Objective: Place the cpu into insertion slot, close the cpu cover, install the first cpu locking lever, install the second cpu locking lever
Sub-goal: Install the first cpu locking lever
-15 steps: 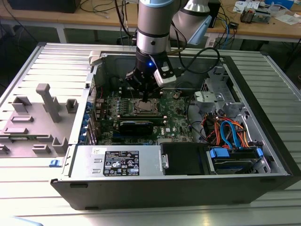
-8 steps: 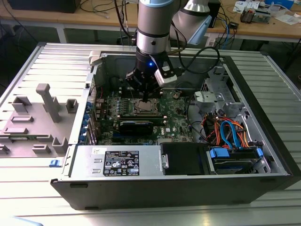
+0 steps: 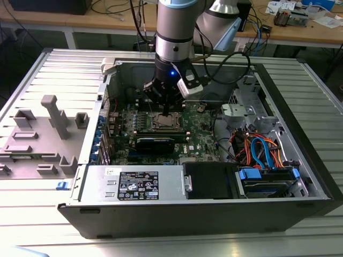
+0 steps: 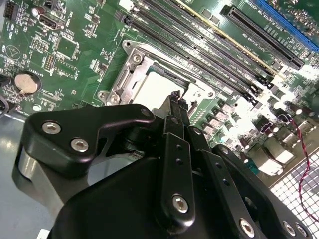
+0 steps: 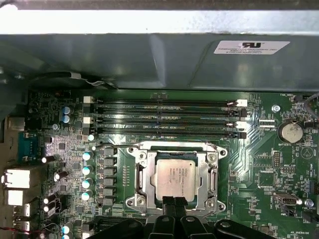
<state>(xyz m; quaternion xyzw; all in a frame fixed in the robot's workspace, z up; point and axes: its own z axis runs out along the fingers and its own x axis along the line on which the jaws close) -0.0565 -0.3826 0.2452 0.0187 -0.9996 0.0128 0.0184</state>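
Black and slim, the pincer [image 5: 175, 201] hangs low over the motherboard with its two fingers pressed together side by side, nothing between them, their tips at the near edge of the cpu [image 5: 175, 180] in the first wrist view. In the second wrist view the same closed fingertips [image 4: 175, 99] sit just at the edge of the pale chip [image 4: 155, 85]. The cpu lies flat in the insertion slot [image 5: 144, 172], its silvery-beige top showing through the large window of the cpu cover [image 5: 213, 172], which lies down flat around it as a thin metal frame. Beside the socket run four long black memory slots [image 5: 164, 118], parallel to one another, and on the other side a row of small cylindrical capacitors [image 5: 87, 169] stands near it. A round coin battery [image 5: 290, 131] sits well apart on the green motherboard [image 5: 259, 169]. In the exterior view the arm [image 3: 174, 32] reaches down into the open computer case [image 3: 300, 160], the gripper [image 3: 167, 110] directly over the socket [image 3: 165, 122]. A black rectangular card [image 3: 154, 143] stands just beside the socket, and a bundle of orange and blue cables [image 3: 262, 150] lies toward the exterior view's right. A grey plastic fixture [image 3: 51, 134] rests on the ribbed table [image 3: 48, 64] outside the case, at the exterior view's left.
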